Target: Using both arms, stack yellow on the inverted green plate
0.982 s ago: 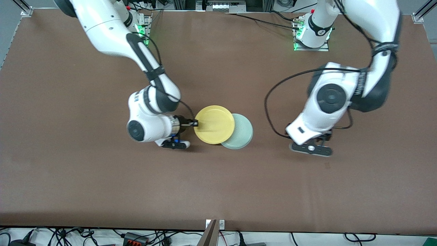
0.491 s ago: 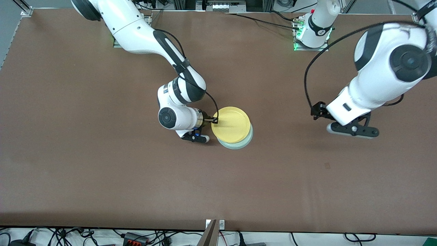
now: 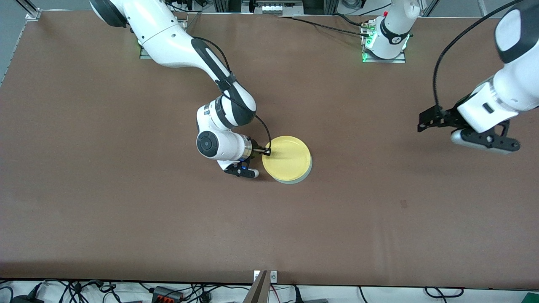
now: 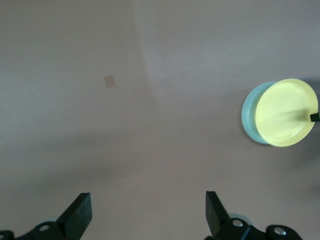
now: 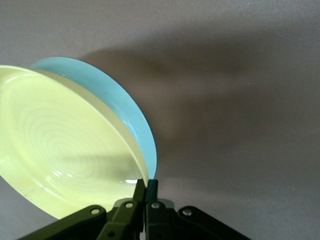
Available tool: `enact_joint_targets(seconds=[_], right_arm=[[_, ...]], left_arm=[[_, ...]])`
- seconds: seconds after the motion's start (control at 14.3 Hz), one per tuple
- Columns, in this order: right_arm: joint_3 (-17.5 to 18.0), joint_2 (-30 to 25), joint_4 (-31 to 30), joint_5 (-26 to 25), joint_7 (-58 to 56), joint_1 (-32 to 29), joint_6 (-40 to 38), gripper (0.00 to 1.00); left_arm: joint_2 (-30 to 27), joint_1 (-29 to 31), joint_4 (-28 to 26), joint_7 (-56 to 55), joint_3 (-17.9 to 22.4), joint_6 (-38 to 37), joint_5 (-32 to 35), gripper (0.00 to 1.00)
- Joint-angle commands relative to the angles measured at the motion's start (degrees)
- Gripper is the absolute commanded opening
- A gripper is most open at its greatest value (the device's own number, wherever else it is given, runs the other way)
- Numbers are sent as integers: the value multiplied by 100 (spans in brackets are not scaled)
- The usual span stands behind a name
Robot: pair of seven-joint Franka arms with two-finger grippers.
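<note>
The brown table [image 3: 126, 219] carries 2 white jointed robot arms with black joint bands, and the 2 plates sit near its middle.

The right arm [image 3: 181, 38] reaches down from its base to the plates. The left arm [image 3: 511, 84] is still moving up and away, high over bare table toward its own end, well apart from the stack.

The round, shallow, plain yellow plastic plate [image 3: 287, 158] lies rim-up on the round, pale mint-green plastic plate [image 3: 294, 180], which shows only as a thin crescent on the side nearer the front camera. The yellow plate looks almost centred on it, sitting slightly toward the robots' bases. From the right wrist view the green plate [image 5: 107, 95] appears inverted beneath the yellow plate [image 5: 60, 150].

The right gripper [image 3: 267, 150] is clenched on the yellow plate's rim, at the edge toward the right arm's end of the table, its 2 fingers pinched together over the lip. The left gripper [image 4: 145, 212] hangs released, jaws spread wide and holding nothing.

The main risk I see is at the release: if the fingers drag sideways as they open, the yellow plate could slide off the green plate's smooth upturned base. The small offset could also leave the yellow plate tilted or rocking once let go.
</note>
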Motion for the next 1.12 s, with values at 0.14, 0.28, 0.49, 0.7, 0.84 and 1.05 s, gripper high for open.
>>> enact_joint_targets(seconds=[0.14,0.28,0.49,0.7,0.84,1.05], right_arm=[[-16,192,304,2,375,106,31,0],[-16,183,305,-7,384,97,-13,0],[-16,183,305,-16,384,97,-22,0],[-24,139,313,2,585,88,-39,100],[-51,-18,313,-42,648,88,-74,100],[-330,-317,322,-321,639,35,-503,100]], left_arm=[[-543,21,-610,45,6,39,572,100],[-543,30,-523,-322,6,29,563,100],[-543,144,-452,-412,-47,-14,372,100],[-543,232,-461,-377,-56,-15,265,100],[-543,250,-443,-360,-134,-41,274,100],[-543,426,-443,-272,-258,-41,274,100]])
